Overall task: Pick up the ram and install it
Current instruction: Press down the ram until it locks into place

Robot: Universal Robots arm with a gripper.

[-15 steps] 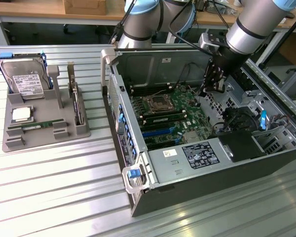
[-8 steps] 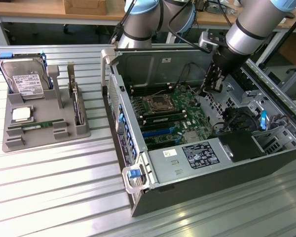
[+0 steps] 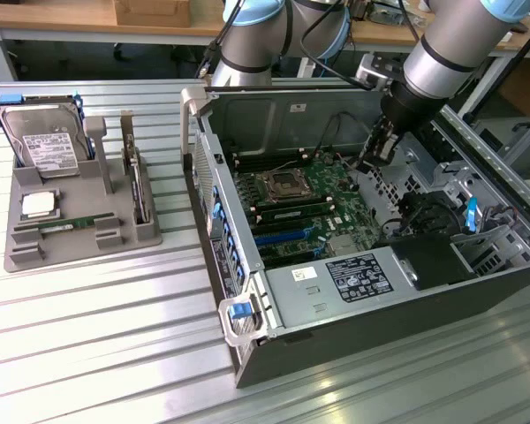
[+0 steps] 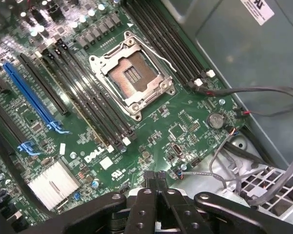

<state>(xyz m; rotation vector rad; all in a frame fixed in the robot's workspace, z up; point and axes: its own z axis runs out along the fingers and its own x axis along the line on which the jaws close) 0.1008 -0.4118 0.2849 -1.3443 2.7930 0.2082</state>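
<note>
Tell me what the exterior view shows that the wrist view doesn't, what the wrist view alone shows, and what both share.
Exterior view alone: the grey tray on the exterior view's left, holding the ram, a square silver chip and a hard drive, plus the arm reaching into the computer case.

Wrist view alone: the gripper with its fingers together and nothing between them, a round coin battery and the blue slots up close.

Both: the green motherboard with its open processor socket and the black memory slots.

Green ram [image 3: 68, 225] stick, standing on its long edge in grey tray slot
</note>
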